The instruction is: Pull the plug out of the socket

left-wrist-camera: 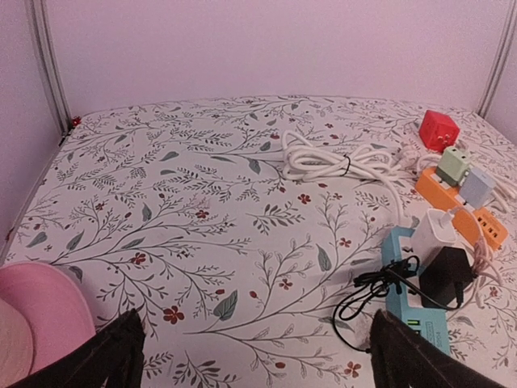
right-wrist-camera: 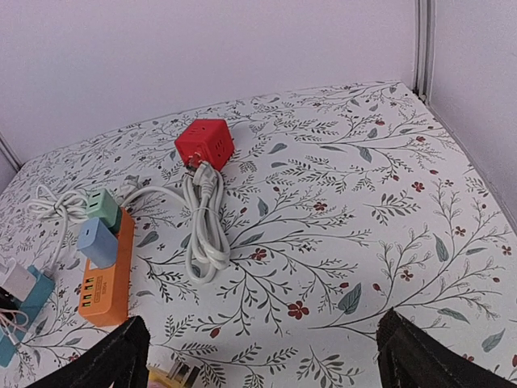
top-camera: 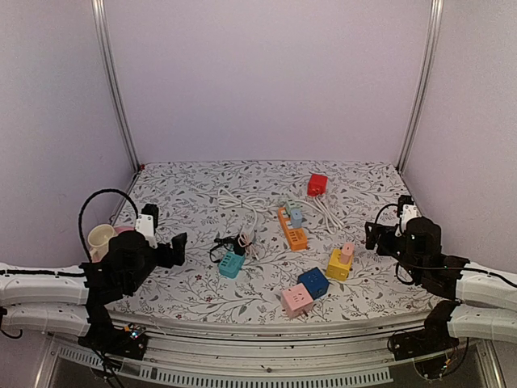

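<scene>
A teal power strip (top-camera: 232,263) lies left of centre with a white plug (left-wrist-camera: 437,236) and a black plug (left-wrist-camera: 447,275) in it, and a black cord coiled beside it. An orange strip (top-camera: 292,228) carries a green adapter (right-wrist-camera: 100,205) and a blue adapter (right-wrist-camera: 98,241). A yellow cube socket (top-camera: 338,265) holds a pink plug (top-camera: 347,251). My left gripper (left-wrist-camera: 254,356) is open and empty, well above the cloth left of the teal strip. My right gripper (right-wrist-camera: 262,356) is open and empty near the right edge.
A red cube socket (right-wrist-camera: 205,144) with a bundled white cable (right-wrist-camera: 202,226) sits at the back. A blue cube (top-camera: 313,282) and a pink cube (top-camera: 297,301) lie near the front. A coiled white cable (left-wrist-camera: 323,158) lies mid-table. Cups (top-camera: 101,238) stand at the left edge.
</scene>
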